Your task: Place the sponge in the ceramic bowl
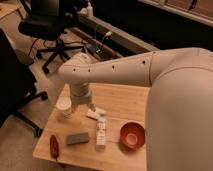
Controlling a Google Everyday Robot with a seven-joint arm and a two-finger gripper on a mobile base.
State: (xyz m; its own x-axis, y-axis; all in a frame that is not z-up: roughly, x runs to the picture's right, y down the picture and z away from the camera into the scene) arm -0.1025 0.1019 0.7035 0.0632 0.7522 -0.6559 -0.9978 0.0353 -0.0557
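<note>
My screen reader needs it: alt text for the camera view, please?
A white robot arm reaches over a wooden table, its end effector beside a white cup; nearer the front, a grey sponge lies left of a bottle and a red bowl.

Fig. 1. The 1 cream-coloured arm (120, 70) enters from a broad rounded segment filling the right of the frame and runs leftward across the centre to a bend at centre left. There the wrist (80, 92) turns straight down. The pincer (92, 107) hangs below it, left of centre, pointing downward, its 2 fingers spread apart.
</note>
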